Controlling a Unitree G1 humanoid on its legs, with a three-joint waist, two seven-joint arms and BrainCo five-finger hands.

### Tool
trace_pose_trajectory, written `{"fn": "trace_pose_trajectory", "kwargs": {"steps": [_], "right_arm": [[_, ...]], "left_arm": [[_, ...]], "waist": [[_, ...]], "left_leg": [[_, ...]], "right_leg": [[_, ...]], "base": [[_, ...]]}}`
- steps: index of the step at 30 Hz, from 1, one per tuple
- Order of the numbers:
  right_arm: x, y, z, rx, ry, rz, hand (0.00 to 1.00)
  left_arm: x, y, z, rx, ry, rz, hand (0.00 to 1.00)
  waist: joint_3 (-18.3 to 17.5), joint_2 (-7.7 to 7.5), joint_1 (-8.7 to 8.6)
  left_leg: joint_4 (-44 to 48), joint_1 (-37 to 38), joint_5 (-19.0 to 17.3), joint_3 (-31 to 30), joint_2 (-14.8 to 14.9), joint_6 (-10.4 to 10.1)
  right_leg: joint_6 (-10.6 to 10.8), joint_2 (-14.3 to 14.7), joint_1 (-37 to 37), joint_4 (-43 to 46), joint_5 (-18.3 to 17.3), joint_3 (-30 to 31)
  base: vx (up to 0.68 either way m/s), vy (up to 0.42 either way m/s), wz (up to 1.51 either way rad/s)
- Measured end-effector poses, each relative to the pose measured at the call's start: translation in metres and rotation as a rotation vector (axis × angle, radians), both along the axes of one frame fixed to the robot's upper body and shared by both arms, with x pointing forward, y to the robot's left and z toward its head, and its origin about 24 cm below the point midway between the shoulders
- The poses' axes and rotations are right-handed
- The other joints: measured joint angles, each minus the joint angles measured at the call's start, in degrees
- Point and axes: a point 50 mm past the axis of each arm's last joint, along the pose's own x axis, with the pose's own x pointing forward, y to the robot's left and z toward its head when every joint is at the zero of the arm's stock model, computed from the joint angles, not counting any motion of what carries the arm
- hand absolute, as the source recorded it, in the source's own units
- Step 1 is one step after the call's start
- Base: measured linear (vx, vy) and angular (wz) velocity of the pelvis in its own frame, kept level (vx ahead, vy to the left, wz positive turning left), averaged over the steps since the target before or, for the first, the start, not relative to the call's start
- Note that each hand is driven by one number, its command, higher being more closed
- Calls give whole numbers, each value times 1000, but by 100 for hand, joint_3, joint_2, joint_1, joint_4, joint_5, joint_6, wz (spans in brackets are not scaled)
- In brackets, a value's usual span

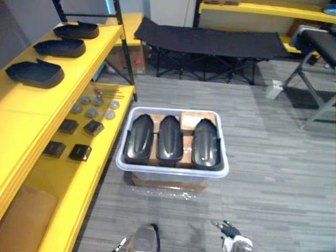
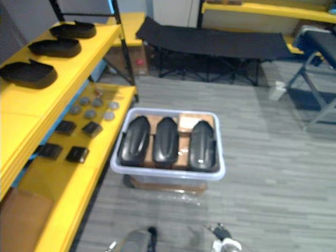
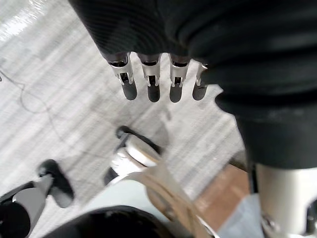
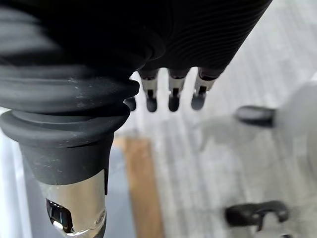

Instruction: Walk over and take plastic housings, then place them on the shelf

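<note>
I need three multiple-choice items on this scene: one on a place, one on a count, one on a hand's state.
1. Where does the clear bin stand?
A) on the floor beside the yellow shelf
B) on the shelf's top board
C) on a chair

2. How many black housings lie in the bin?
A) two
B) three
C) five

3. How is the left hand?
A) shut on a housing
B) pressing the bin
C) open, holding nothing

1 A: it rests on the grey floor.
2 B: three lie side by side.
3 C: its fingers hang straight, nothing between them.
</note>
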Motion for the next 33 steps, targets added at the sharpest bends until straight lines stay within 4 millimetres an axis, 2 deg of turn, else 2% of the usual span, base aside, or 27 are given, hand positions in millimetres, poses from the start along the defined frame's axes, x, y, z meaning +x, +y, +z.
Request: {"fn": "trace_pose_trajectory", "kwargs": {"steps": [1,2,3,5,6,7,8,9,11,12,14,16,19,23,24,28,29,30,33], "right_arm": [[1,4,0,-2,-11,55,0],[-2,7,-1,2,-11,77,0],[-10,11,-4,8,3,120,0],[-12,14,-4,4,-2,185,0],[-9,17,-3,0,-21,220,0],[-8,19,-2,-5,-29,245,0],[-6,23,-1,-12,-48,289,0],[-4,21,0,-31,-51,326,0],[5,16,5,-75,-89,395,0],[10,14,8,-111,-116,462,0],[11,17,9,-131,-127,560,0],[8,22,9,-121,-138,665,0],[12,40,20,-78,-271,870,0],[25,92,47,84,-467,1233,0],[28,114,58,174,-509,1364,0],[33,181,102,591,-466,1704,0],[32,188,108,654,-448,1738,0],[30,203,125,771,-421,1840,0],[28,227,159,1003,-383,1925,0]], "left_arm": [[4,-1,1,18,-4,-51,0],[5,2,1,31,-6,-67,0],[13,8,4,61,-36,-95,0],[32,12,9,94,-91,-112,0],[44,14,12,113,-130,-126,0],[50,16,15,127,-144,-144,0],[59,16,17,137,-167,-157,0],[64,11,18,133,-174,-163,0],[63,-8,14,87,-168,-164,0],[62,-19,11,56,-162,-154,0],[61,-20,11,57,-158,-173,0],[60,-20,10,60,-149,-179,0],[61,-16,10,80,-131,-178,0],[66,-8,12,119,-123,-214,0],[69,-6,13,138,-123,-239,0],[75,-2,16,155,-123,-244,0],[75,-2,16,155,-123,-244,0],[76,-1,16,156,-123,-240,0],[72,6,16,166,-102,-254,0]], "waist": [[4,16,-78],[-2,10,-91],[-23,-22,-137],[-44,-62,-217],[-40,-54,-291],[-46,-84,-290],[-40,-245,-300],[-80,-312,-307],[-111,-52,-291],[-88,25,-309],[-119,126,-311],[-105,102,-314],[-67,14,-317],[-72,-205,-292],[-75,-280,-211],[-99,-439,61],[-110,-456,100],[-119,-471,184],[-139,-501,343]], "left_leg": [[-191,259,28,-109,9,56],[-247,361,52,-189,21,25],[-269,455,75,-316,79,19],[-269,515,100,-588,265,-24],[-268,512,150,-780,395,-131],[-269,515,166,-821,398,-167],[-257,549,138,-950,286,-272],[-289,632,61,-1069,249,-392],[-367,622,121,-1122,367,-488],[-457,640,120,-1120,428,-489],[-483,643,149,-1125,469,-534],[-477,734,209,-1100,471,-544],[-410,859,245,-1096,384,-499],[-417,851,251,-1192,235,-491],[-415,833,252,-1268,191,-491],[-429,737,261,-1569,84,-477],[-432,721,269,-1574,67,-469],[-447,713,271,-1586,52,-466],[-441,673,302,-1787,-2,-461]], "right_leg": [[-89,-149,-280,812,-210,-142],[-129,-195,-310,965,-316,-317],[-250,-201,-402,971,-426,-625],[-288,71,-647,565,-436,-722],[-264,384,-758,-124,-206,-714],[-316,510,-773,-592,116,-665],[-446,595,-832,-1321,1239,-533],[-515,543,-810,-1321,1318,-655],[-547,704,-703,-1598,1345,-659],[-559,829,-576,-1924,1426,-691],[-577,932,-436,-2209,1484,-740],[-576,949,-329,-2247,1484,-731],[-574,910,-195,-2249,1484,-641],[-528,768,-186,-2259,1515,-655],[-510,728,-185,-2262,1527,-674],[-446,611,-158,-2312,1571,-904],[-435,591,-166,-2312,1580,-949],[-419,566,-171,-2311,1590,-978],[-415,514,-138,-2312,1603,-1125]], "base": [[297,52,23],[240,11,61],[101,-64,76],[-19,-100,74],[-92,-61,57],[-111,-85,63],[16,-144,51],[61,-168,38],[188,-121,9],[207,-103,5],[178,-107,5],[138,-54,-2],[70,15,-12],[-9,61,6],[-44,48,19],[-61,29,30],[-59,26,36],[-45,25,21],[-87,3,23]]}}
